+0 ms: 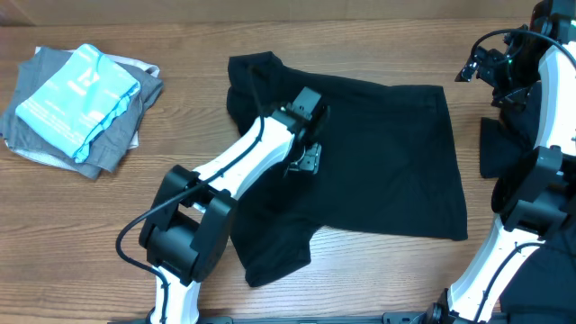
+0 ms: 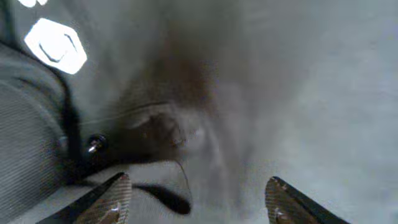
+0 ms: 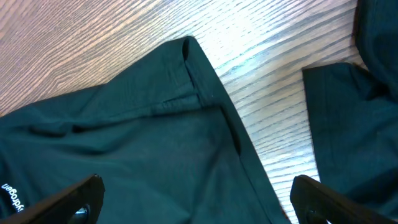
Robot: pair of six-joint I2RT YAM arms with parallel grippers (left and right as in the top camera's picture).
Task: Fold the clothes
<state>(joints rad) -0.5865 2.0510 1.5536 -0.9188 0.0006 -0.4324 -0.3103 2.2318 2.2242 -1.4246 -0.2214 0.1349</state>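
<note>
Here, the black T-shirt [image 1: 387, 153] lies spread on the surface [image 1: 90, 234]; the left end effector [image 2: 199, 193], jaws apart, hangs low over its middle; the right end effector [image 3: 196, 186], likewise apart, hovers near one corner; a clean fold probably calls for pinching an edge, not the centre.
</note>
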